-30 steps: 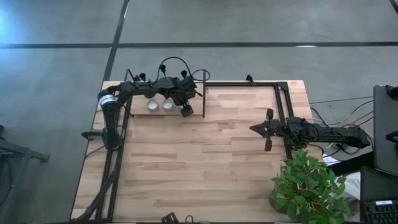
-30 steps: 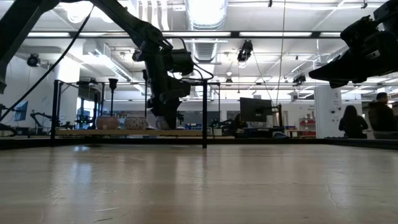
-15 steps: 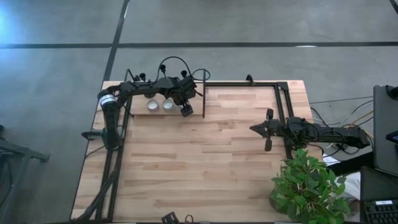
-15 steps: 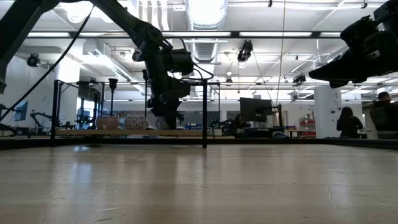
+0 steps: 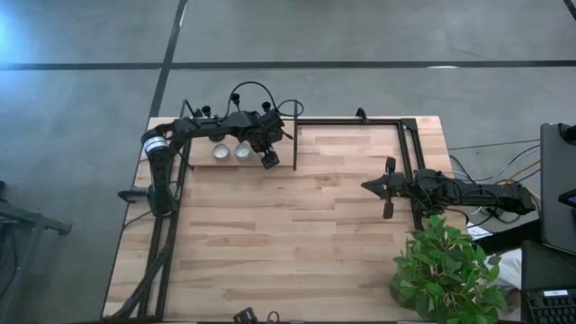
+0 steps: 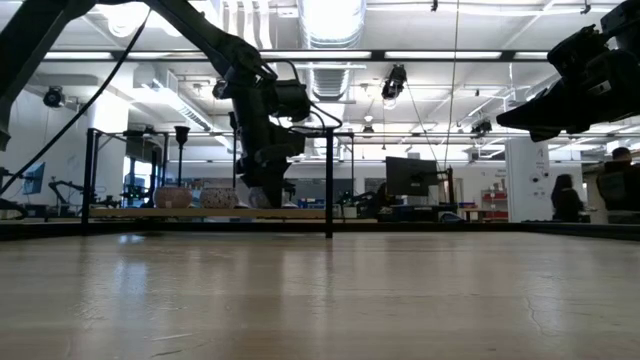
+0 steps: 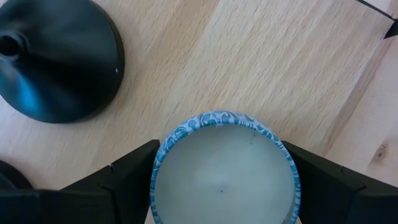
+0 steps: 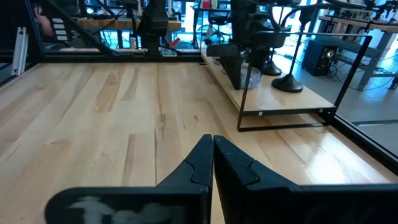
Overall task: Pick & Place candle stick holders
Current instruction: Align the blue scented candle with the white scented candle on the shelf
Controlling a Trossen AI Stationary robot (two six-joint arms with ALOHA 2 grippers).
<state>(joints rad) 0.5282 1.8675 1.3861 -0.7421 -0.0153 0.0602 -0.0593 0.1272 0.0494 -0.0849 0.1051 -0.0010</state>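
Left end effector [image 7: 221,180] straddles a blue-rimmed tealight [image 7: 222,168] at table [image 5: 297,225] 11 o'clock, jaws wide, grip unclear – black candle stick holder [image 7: 56,59] just beside looks stiff, light, tippy, best pinched at stem – right end effector [image 8: 211,155] closed, idle at 3 o'clock.

left arm [image 5: 193,130]: black, jointed, silver-white band near shoulder, looped black cables over wrist
right arm [image 5: 468,192]: matte black, slim, thin cable along top
left gripper fingers [image 7: 127,171]: dark, blocky, angular
right gripper fingers [image 8: 193,165]: black, wedge-shaped, tapering to tips
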